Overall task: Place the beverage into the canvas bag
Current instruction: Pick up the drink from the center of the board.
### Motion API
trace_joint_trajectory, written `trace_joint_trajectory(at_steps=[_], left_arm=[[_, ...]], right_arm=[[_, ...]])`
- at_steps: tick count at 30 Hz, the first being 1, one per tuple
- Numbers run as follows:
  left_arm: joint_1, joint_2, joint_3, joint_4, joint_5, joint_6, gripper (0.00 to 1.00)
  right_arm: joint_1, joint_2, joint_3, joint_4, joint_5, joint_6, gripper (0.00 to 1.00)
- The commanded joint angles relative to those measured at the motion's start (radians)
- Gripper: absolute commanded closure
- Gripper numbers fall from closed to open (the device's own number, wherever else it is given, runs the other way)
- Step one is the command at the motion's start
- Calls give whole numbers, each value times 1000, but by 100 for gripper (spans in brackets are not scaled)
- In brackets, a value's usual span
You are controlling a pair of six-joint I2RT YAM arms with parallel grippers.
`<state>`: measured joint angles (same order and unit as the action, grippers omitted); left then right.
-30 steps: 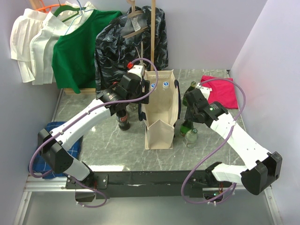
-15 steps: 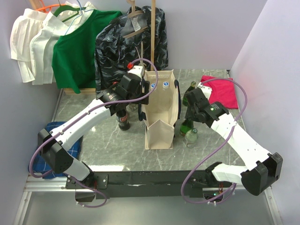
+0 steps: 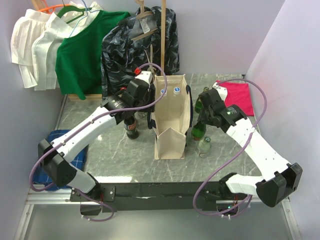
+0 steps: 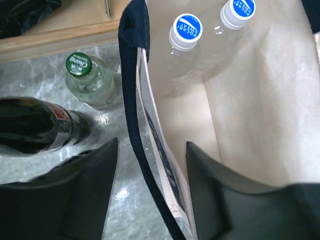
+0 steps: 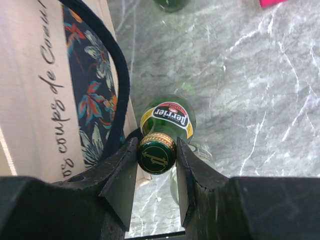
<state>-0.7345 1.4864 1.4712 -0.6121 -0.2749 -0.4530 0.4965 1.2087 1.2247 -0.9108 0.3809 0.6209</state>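
— Marble table (image 3: 125, 160), canvas bag (image 3: 170, 142) standing mid-way between the arms. Where's the drink?
— Green bottle (image 5: 166, 120), upright, just right of the bag, neck clamped from above in the right gripper (image 5: 156, 152). The mouth lies up and slightly rightward.
— Left gripper (image 4: 151, 147)?
— Jaws apart, straddling the bag's left wall. Its wrist view shows two blue-capped bottles (image 4: 185, 25) inside; whether the green one touches the table, I can't quite tell.

Bright, even light from above fills all three views, and shadows are soft and faint. In the left wrist view the marble tabletop (image 4: 117, 200) carries white glare patches at lower centre. The Perrier bottle (image 5: 167, 120) label reads sharp in the right wrist view.
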Motion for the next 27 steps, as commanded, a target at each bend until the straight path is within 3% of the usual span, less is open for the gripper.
trace_joint_trajectory(at_steps=[1, 10, 13, 27], left_arm=[[-2, -51, -14, 11, 28, -13, 50], [-2, -34, 15, -1, 26, -7, 91], [-2, -34, 34, -6, 23, -4, 99], [-2, -41, 63, -6, 16, 2, 99]], right_arm=[[-7, -12, 90, 56, 52, 10, 100], [-9, -12, 117, 39, 70, 7, 100], [-9, -9, 127, 35, 70, 5, 100], [-18, -3, 191, 4, 92, -12, 100]])
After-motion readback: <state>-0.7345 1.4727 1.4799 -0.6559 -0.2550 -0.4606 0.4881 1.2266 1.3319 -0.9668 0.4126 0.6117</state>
